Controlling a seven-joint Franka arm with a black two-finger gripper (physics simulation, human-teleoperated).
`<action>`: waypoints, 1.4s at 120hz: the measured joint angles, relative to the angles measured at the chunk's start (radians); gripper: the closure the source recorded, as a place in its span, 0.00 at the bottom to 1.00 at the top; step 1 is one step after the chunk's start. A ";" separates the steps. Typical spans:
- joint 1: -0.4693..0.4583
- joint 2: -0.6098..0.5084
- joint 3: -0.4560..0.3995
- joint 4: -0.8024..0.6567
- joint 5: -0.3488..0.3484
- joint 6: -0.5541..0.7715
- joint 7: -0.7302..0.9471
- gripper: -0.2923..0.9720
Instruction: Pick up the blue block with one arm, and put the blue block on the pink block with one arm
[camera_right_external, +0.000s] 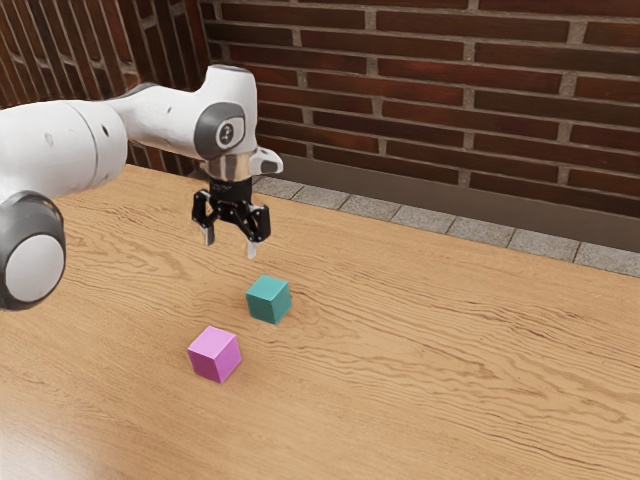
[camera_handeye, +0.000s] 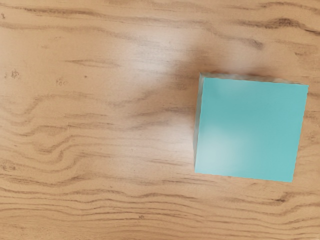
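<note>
- While the gripper hung over the table, fingers apart and empty, the approach was in hand.
- The blue block (teal, really) sat near the pink block, not touching.
- The next move called for centring over it, then descending.

Two blocks rest on the table, near each other but apart. In the exterior view the near block lies at about seven o'clock from the far block. The gripper hangs above the table at about eleven o'clock from the far block, touching neither block. The arm reaches in from nine o'clock. Behind the table, at twelve o'clock, a paved strip runs along the foot of a wall.
</note>
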 joint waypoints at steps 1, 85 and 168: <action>0.000 0.005 -0.003 0.002 0.000 0.002 0.000 0.23; -0.007 0.160 -0.042 -0.001 -0.018 0.149 -0.007 0.23; -0.008 0.191 -0.048 0.011 -0.026 0.194 -0.016 0.40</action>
